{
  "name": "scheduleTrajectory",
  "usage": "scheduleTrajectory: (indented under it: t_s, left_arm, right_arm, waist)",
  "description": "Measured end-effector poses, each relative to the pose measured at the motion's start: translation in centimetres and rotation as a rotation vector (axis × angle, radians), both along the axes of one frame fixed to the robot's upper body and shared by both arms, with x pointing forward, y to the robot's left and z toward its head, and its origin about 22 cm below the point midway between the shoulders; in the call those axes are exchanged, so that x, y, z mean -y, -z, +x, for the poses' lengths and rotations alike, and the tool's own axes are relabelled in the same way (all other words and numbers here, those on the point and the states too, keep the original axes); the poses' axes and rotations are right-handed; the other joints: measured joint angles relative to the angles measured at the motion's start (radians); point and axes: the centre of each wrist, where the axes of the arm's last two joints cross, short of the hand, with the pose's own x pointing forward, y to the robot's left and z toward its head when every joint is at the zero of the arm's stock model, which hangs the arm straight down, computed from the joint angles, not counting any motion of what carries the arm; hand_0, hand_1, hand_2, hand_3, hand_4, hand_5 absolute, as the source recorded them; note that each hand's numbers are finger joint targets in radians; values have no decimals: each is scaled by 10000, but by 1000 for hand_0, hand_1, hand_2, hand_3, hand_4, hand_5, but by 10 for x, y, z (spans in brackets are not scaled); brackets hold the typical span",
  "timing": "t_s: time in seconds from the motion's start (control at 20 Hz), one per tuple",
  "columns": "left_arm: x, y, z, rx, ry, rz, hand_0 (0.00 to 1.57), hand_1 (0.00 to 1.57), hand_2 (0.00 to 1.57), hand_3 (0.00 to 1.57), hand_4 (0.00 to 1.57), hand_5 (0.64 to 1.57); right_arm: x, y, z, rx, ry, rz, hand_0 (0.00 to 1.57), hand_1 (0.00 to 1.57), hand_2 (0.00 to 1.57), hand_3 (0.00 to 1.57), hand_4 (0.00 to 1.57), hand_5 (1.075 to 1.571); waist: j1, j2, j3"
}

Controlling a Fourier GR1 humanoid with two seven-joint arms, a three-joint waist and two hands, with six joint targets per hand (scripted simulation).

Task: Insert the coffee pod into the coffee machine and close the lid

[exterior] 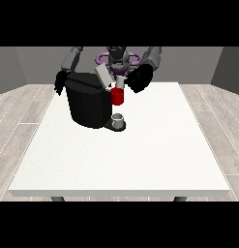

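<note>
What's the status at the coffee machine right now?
Robot hand at view's right beside the red pod holder. Robot hand at view's left behind coffee machine. Lid up. Cup below.

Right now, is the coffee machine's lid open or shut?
Open. The grey lid sticks up tilted above the black coffee machine instead of lying flat on its top.

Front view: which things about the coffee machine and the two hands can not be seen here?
- Coffee pod: not identifiable; too small.
- Hand at the view's left: partly behind the coffee machine.
- Hand at the view's right: finger pose unreadable.
- Lid: raised; the opening under it is hidden.
</note>
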Motion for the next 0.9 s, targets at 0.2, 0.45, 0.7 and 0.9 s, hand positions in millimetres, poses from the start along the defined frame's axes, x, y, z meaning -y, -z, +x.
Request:
scheduleTrajectory:
  t_s: [0.2, 0.45, 0.7, 0.9]
  left_arm:
    - [5, -12, 3, 39, -120, -143, 1458, 1458, 1476, 1374, 596, 1571]
    - [-5, -28, 5, 345, -287, -306, 1438, 1438, 1467, 1362, 625, 1571]
    - [-11, -37, 5, 635, -180, 57, 1523, 1523, 1529, 1442, 698, 1571]
    - [-8, -47, 5, 826, -199, 241, 1453, 1453, 1468, 1360, 645, 1571]
  right_arm:
    - [-8, 3, 3, 94, -332, 89, 0, 0, 0, 0, 279, 1571]
    - [-9, -3, 8, 393, -591, -22, 0, 0, 0, 0, 233, 1571]
    - [0, -6, 14, 474, -492, -24, 0, 0, 0, 0, 268, 1571]
    - [4, -7, 20, 544, -433, -33, 0, 0, 0, 0, 211, 1571]
  waist:
    - [65, 191, -1]
    - [-156, 580, 6]
    - [-148, 914, 8]
    - [-94, 1076, 8]
